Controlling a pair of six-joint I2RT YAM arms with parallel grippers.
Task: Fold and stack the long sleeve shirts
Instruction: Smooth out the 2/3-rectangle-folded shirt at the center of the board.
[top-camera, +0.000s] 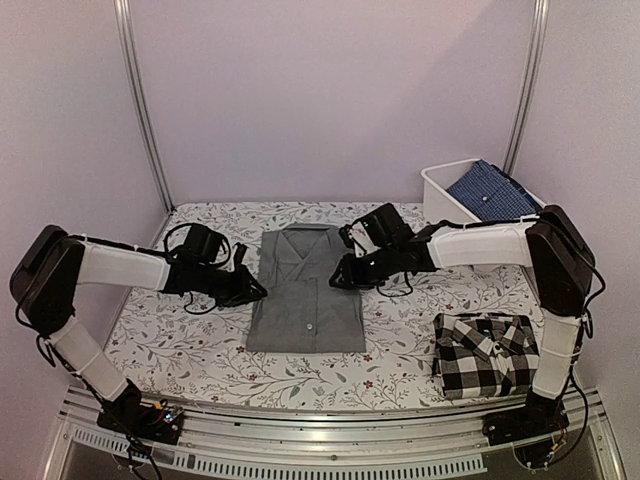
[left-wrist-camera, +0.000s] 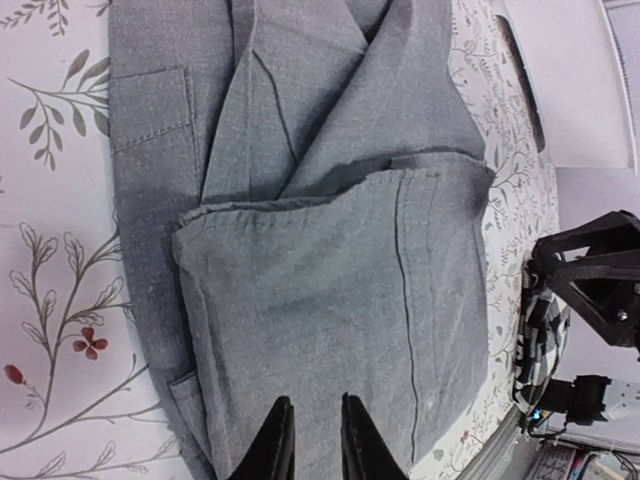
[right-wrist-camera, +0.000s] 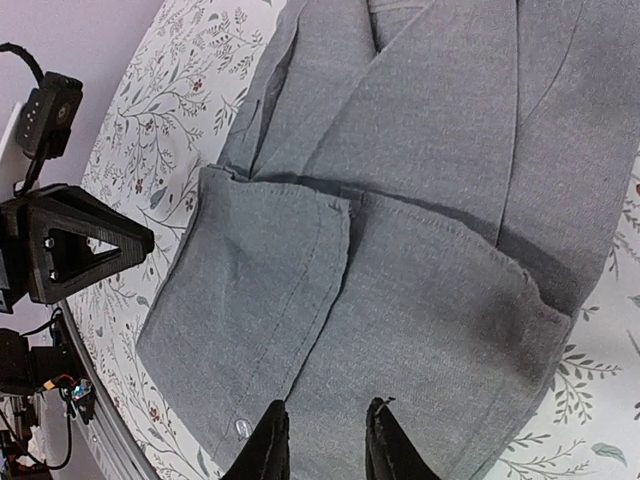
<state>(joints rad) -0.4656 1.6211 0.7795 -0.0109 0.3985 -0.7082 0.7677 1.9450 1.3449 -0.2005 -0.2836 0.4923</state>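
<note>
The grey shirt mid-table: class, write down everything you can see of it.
The grey shirt is mid-grey woven cloth with a collar, chest pocket and buttons. It lies flat on the floral table cover, folded into a rectangle, collar at the far end, hem turned up over the front. The left arm's fingers and the right arm's fingers are at its side edges; contact is unclear.

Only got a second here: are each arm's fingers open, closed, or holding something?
Left gripper: fingers slightly open over the grey shirt, holding nothing.
Right gripper: fingers open above the same shirt, holding nothing.
</note>
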